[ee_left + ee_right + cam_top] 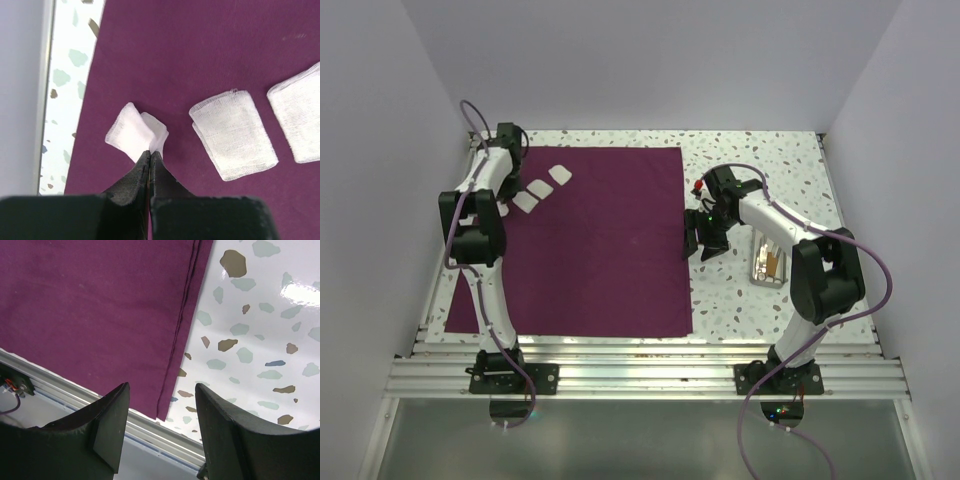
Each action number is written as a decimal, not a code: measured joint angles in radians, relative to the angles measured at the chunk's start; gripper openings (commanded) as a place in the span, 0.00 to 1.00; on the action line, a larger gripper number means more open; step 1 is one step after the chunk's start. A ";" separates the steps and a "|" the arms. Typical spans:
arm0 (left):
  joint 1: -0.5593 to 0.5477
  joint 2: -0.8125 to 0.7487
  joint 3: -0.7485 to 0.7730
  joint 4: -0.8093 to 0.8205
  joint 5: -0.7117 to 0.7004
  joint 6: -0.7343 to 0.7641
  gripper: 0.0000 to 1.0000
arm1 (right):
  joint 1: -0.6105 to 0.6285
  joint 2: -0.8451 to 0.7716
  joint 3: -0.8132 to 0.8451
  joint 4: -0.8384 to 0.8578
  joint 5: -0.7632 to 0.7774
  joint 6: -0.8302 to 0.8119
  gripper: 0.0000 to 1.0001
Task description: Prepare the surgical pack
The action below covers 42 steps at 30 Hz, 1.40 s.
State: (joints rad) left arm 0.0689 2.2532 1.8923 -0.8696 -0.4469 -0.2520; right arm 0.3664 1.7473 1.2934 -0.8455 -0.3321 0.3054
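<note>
Your surgical pack (590,240) lies spread flat on the speckled table (770,170), on the left and middle part of it. Its near edge lies close along the metal rails (650,350), and its far edge is close to the back wall.

Your left gripper (150,151) is over the far left part of the sheet. Its two fingers are pressed together on the edge of a small white gauze pad (132,135), and the pad is bunched up a little at the pinch. Two more gauze pads lie flat on the purple cloth to the right of it: one just beside (234,135), and one further right (300,120), which the picture edge cuts off. From the top camera you see the pads as a short slanted row on the far left corner of the pack.

Your right gripper (161,390) is beside the right edge of the pack. Its fingers are spread apart and hold nothing; between them you see the sheet's right edge and its near right corner (the edge looks doubled, like a hem or a fold). The fingertips do not touch the table.

To the right of this gripper, near the arm, a small tray (754,270) stands on the table – its contents are too small to name.
</note>
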 measured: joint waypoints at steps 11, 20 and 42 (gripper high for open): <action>-0.006 -0.006 0.064 -0.002 -0.018 -0.003 0.00 | 0.002 0.000 0.000 -0.005 0.000 0.000 0.59; -0.022 -0.005 0.130 0.001 -0.032 0.003 0.00 | 0.002 0.000 0.000 -0.011 0.000 -0.005 0.59; -0.056 0.004 0.087 0.076 0.000 0.037 0.00 | 0.003 -0.003 -0.035 -0.026 0.001 -0.008 0.59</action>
State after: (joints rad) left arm 0.0132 2.2574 1.9789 -0.7937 -0.4465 -0.2153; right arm 0.3695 1.7443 1.2583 -0.8711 -0.3309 0.2970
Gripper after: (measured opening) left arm 0.008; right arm 0.589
